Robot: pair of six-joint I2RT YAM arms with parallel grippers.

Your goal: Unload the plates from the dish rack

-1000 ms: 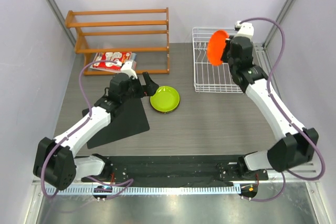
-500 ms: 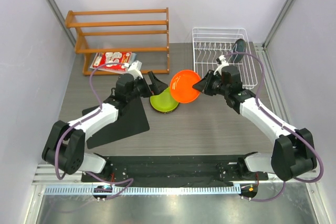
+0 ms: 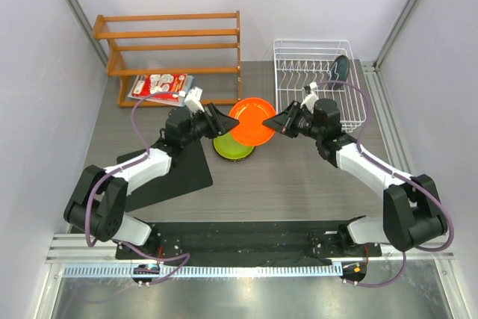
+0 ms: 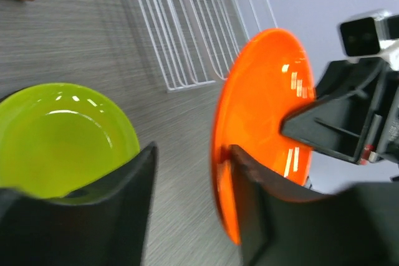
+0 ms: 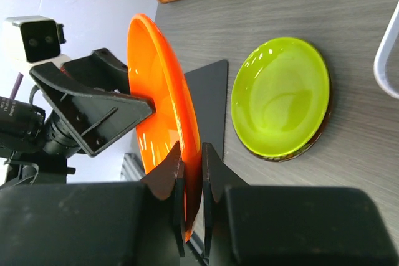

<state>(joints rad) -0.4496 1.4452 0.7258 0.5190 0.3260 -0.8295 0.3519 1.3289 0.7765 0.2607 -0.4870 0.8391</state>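
Above the table [image 3: 299, 177], beside the dish rack [image 3: 311, 41], the right gripper [image 3: 278, 124] is clamped on the rim of the orange plate [image 3: 252, 119], holding it tilted over the lime green plate [image 3: 233, 150]. The left gripper [image 3: 226, 117] straddles the opposite rim, jaws apart and not yet clamped. A teal plate [image 3: 340, 66] stands in the rack.

Bright even light; soft shadows; glare on orange plate [image 4: 262, 98]; wrist foregrounds blurred.
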